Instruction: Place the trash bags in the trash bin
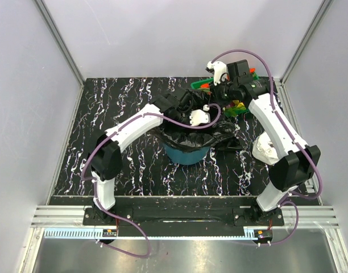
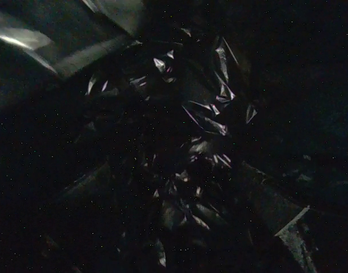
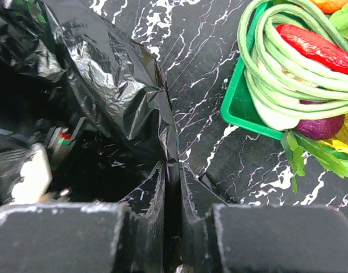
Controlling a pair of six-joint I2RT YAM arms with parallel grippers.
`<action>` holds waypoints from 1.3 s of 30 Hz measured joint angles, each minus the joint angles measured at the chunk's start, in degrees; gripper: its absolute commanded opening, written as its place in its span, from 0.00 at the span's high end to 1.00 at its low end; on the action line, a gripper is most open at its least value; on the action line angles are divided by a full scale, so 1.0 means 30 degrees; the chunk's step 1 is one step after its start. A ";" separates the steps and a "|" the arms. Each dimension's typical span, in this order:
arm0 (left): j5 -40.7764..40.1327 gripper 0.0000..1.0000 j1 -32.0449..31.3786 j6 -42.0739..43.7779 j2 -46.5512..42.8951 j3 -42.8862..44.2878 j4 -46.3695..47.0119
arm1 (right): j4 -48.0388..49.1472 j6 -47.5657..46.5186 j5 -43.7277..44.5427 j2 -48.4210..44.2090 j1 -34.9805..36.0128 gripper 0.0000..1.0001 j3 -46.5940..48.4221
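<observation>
The right gripper is squeezed tight on the edge of the black trash bag. A thin fold of the shiny film sits between its two fingers. It likely holds that edge so the floppy bag cannot slide away while it goes into the bin. The rest of the bag spreads out to the left of those fingers and in front of them.

The left gripper is down inside the bag, with crinkly black film all around it. Its fingers are spread wide and pinch nothing. It is probably pushing the film down and outward so it fills the trash bin. It is very dark in there, so what the fingers touch cannot be told.

The teal bin stands right under the left gripper. The bag is partly in it and hangs over its rim, so the job looks only partly done.

In front of the right gripper, a little to its right, a green tray sits on the black table, apart from the bag. It holds long beans and a red pepper. A white wad lies well behind this gripper, beside its arm.

Counted, there are two grippers, one bin, one tray and one white wad. The black film looks like one bag, but more may be bunched in it.
</observation>
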 measured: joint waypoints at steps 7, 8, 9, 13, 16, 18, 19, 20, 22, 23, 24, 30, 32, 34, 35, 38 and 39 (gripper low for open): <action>0.0648 0.01 0.0095 -0.0313 -0.1217 0.0692 0.0015 | -0.0240 0.0663 0.1056 0.0998 0.0015 1.00 0.1129; 0.0721 0.01 0.0109 -0.0321 -0.1319 0.0780 0.0022 | -0.0313 0.0707 0.1115 0.1122 0.0015 1.00 0.1268; 0.0794 0.01 0.0109 -0.0335 -0.1435 0.0838 0.0051 | -0.0393 0.0765 0.1158 0.1217 0.0022 1.00 0.1392; 0.0889 0.01 0.0109 -0.0379 -0.1705 0.0947 0.0080 | -0.0481 0.0896 0.1472 0.1326 0.0044 1.00 0.1617; 0.1049 0.01 0.0109 -0.0423 -0.1749 0.0954 0.0073 | -0.0474 0.0918 0.1617 0.1341 0.0051 1.00 0.1698; 0.1326 0.01 0.0109 -0.0466 -0.1800 0.0954 0.0015 | -0.0481 0.0918 0.1727 0.1370 0.0051 1.00 0.1727; 0.1545 0.01 0.0124 -0.0495 -0.1858 0.0954 -0.0051 | -0.0481 0.0925 0.1792 0.1392 0.0051 1.00 0.1734; 0.1683 0.01 0.0124 -0.0525 -0.1916 0.0954 -0.0087 | -0.0488 0.0925 0.1858 0.1421 0.0051 1.00 0.1763; 0.2076 0.01 0.0124 -0.0619 -0.2120 0.0954 -0.0204 | -0.0488 0.0925 0.1945 0.1501 0.0051 1.00 0.1865; 0.2237 0.01 0.0124 -0.0678 -0.2259 0.0954 -0.0255 | -0.0488 0.0918 0.1974 0.1530 0.0051 1.00 0.1909; 0.2397 0.01 0.0124 -0.0729 -0.2463 0.0954 -0.0321 | -0.0474 0.0918 0.1982 0.1537 0.0058 1.00 0.1909; 0.3111 0.01 0.0204 -0.1333 -0.3716 0.1683 -0.0291 | -0.0474 0.0933 0.2091 0.1545 0.0160 1.00 0.2018; 0.3381 0.01 0.0306 -0.1698 -0.4124 0.1916 -0.0226 | -0.0474 0.0940 0.2142 0.1581 0.0160 1.00 0.2018; 0.3745 0.01 0.0379 -0.2084 -0.4452 0.2244 -0.0168 | -0.0474 0.0933 0.2259 0.1610 0.0160 1.00 0.2018; 0.3869 0.01 0.0430 -0.2222 -0.4575 0.2441 -0.0102 | -0.0466 0.0933 0.2280 0.1610 0.0160 1.00 0.2018; 0.4167 0.01 0.0510 -0.2404 -0.4743 0.2659 0.0153 | -0.0466 0.0925 0.2324 0.1610 0.0160 1.00 0.2018; 0.4204 0.01 0.0525 -0.2412 -0.4750 0.2659 0.0175 | -0.0466 0.0925 0.2331 0.1610 0.0160 1.00 0.2018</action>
